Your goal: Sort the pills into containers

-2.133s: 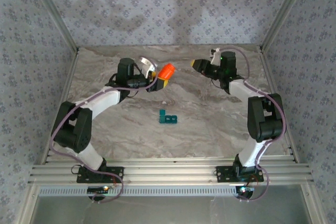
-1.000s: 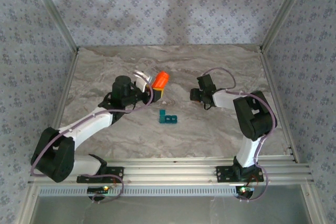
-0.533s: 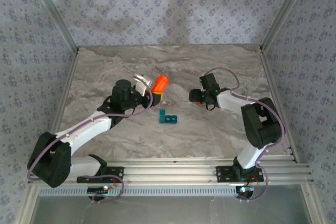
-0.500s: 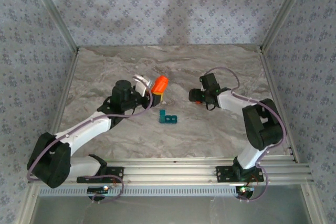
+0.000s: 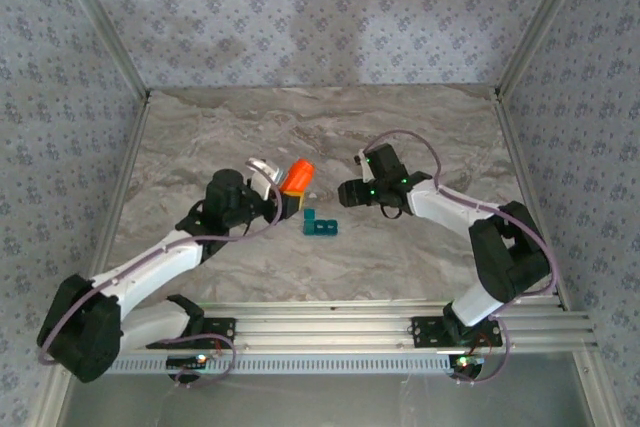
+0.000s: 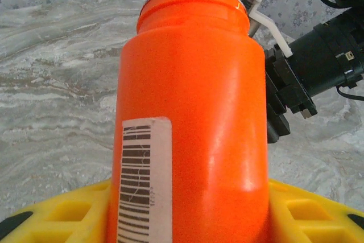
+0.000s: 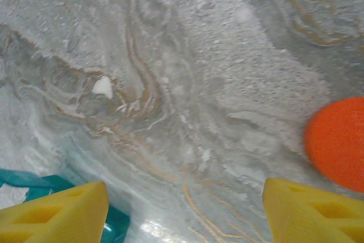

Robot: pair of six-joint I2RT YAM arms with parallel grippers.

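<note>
Beside containers: left tool clamps orange bottle, right tool open; both moved closer.

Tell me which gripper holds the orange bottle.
The left gripper: the orange bottle is clamped between its yellow fingers, while the right gripper hangs open and empty.

One table. There are two arms, the left arm and the right arm. There are two grippers, the left gripper and the right gripper. On the table side there is one orange bottle and one teal container strip (its compartments too small to count).
</note>
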